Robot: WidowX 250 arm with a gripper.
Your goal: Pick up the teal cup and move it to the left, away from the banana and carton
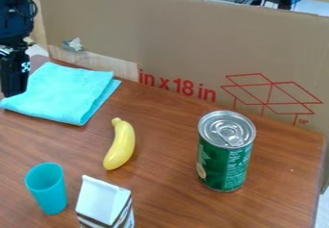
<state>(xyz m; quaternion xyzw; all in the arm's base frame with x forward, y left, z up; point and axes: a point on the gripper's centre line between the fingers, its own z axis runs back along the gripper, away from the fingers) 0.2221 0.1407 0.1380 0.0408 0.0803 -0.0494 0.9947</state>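
Gripper (14, 93) at the view's left edge, hanging upright by the left part of a folded turquoise cloth (64, 92); whether it is released or clenched, or touches the cloth, cannot be told. The cloth lies flat at the far left of the wooden table (170, 174), before a cardboard panel (186, 34). Nearer the camera are a yellow banana (120, 147), an upright teal cup (50, 191) and a white carton (103, 202), with a green can (223, 167) standing to the right.

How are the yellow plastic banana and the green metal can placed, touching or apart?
Apart: the camera view shows brown wood-grain tabletop plainly separating the banana from the can.
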